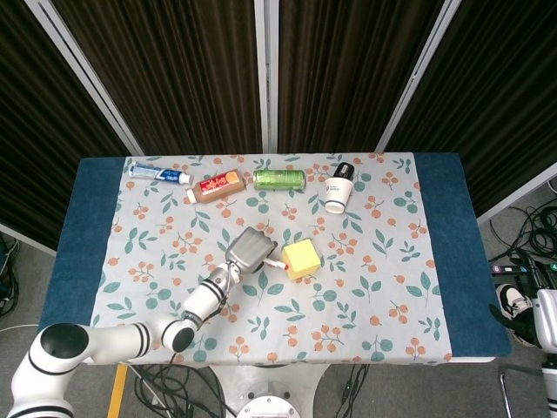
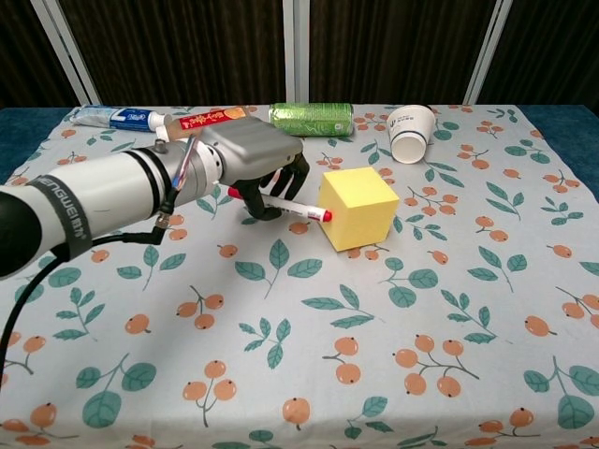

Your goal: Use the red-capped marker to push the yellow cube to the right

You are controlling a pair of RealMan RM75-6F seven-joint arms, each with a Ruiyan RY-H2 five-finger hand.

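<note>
My left hand [image 1: 249, 250] [image 2: 255, 164] grips the red-capped marker [image 2: 284, 205] [image 1: 274, 262], which lies level and points right. Its red cap touches the left face of the yellow cube [image 2: 359, 208] [image 1: 301, 258]. The cube stands on the floral tablecloth near the middle, turned so that one corner faces me. My right hand is at the right edge of the head view.
Along the far edge lie a toothpaste tube [image 1: 158, 173], a brown bottle [image 1: 214, 186], a green can [image 1: 279, 179] and a tipped paper cup [image 1: 339, 187] [image 2: 412, 132]. The floral cloth [image 2: 449, 309] stretches to the right of the cube.
</note>
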